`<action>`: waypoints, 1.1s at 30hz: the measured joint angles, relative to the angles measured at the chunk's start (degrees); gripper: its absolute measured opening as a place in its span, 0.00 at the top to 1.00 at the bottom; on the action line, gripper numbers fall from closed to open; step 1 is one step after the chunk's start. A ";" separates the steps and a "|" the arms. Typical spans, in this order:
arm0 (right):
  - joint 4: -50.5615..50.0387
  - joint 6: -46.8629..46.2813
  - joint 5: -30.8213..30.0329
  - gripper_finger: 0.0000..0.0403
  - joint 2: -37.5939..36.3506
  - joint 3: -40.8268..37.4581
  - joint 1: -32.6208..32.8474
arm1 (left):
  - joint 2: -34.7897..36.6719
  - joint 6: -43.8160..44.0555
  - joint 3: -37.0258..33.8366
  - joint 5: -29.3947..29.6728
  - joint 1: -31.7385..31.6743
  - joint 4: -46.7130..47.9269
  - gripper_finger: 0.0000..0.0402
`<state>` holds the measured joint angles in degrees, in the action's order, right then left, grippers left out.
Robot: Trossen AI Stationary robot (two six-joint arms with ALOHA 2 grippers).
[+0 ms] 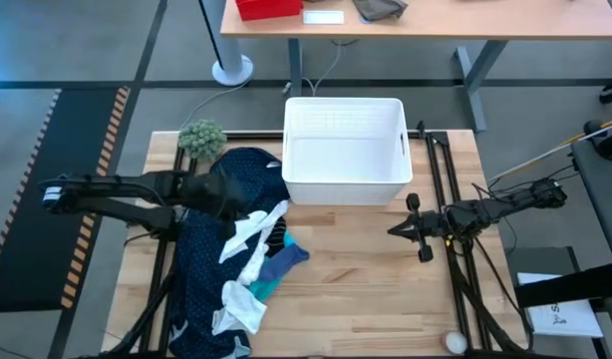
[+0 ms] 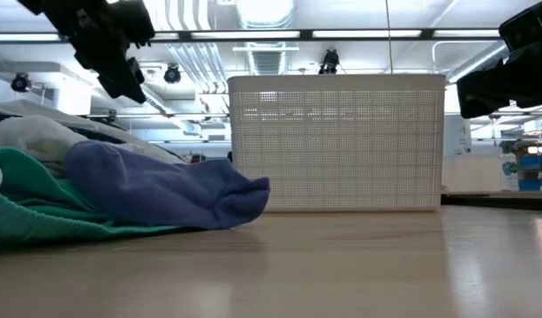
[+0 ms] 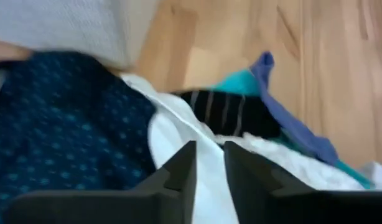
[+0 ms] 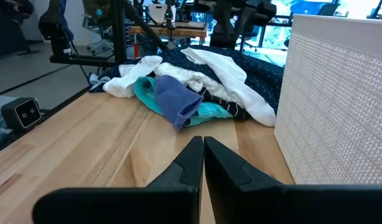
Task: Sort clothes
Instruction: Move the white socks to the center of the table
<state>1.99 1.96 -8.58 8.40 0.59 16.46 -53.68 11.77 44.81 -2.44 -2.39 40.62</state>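
We judge the clothes (image 1: 236,264) to be light, limp and quick to drape or snag on each other, so a pinch on a raised fold or a free edge should lift one piece clear, while a grab into the middle of the heap would likely drag several along. They lie in a tangled pile on the bench (image 1: 366,289), right under and just ahead of the left gripper (image 3: 208,163): the dotted navy garment (image 3: 60,130) spreads to one side of its fingers, a white garment (image 3: 178,134) runs directly beneath them, and a black striped piece (image 3: 225,115), a turquoise one (image 3: 241,82) and a blue sock (image 3: 290,124) sit a little farther out. The white garment's loose fold under the fingertips looks the easiest place to take hold. The left gripper's fingers stand only narrowly parted, with white cloth showing in the gap; we cannot tell whether they pinch it or merely hover over it. The right gripper (image 4: 202,155) waits well apart from the pile, beside the white bin (image 1: 344,150), fingers pressed together on nothing.
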 joint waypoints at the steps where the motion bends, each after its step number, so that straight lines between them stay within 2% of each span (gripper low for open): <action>1: -0.02 0.06 0.00 1.00 0.00 -0.01 0.01 | -1.13 0.74 0.68 -0.54 0.16 0.19 0.78; 6: -0.01 0.07 0.01 1.00 0.00 0.00 -0.01 | -6.13 5.61 2.71 -2.83 2.10 0.55 0.62; 12: -0.01 0.05 0.02 1.00 0.00 0.01 0.00 | -12.33 6.34 3.41 -2.61 6.26 0.86 0.47; 18: 0.01 -0.01 0.00 1.00 0.00 0.01 -0.01 | -18.73 6.76 3.39 4.05 9.35 2.28 0.43; 25: 0.01 0.08 0.00 1.00 0.00 0.00 0.00 | -21.89 8.51 3.39 8.49 9.98 2.47 0.54; 29: 0.01 0.08 0.01 1.00 0.00 0.00 0.00 | -22.07 8.75 3.38 9.11 10.00 2.93 0.68; 33: 0.01 0.04 0.00 1.00 0.00 0.01 -0.01 | -20.86 8.24 3.37 9.31 9.98 2.71 0.85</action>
<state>2.00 2.01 -8.58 8.40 0.60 16.45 -74.54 20.01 48.18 6.87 7.60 43.33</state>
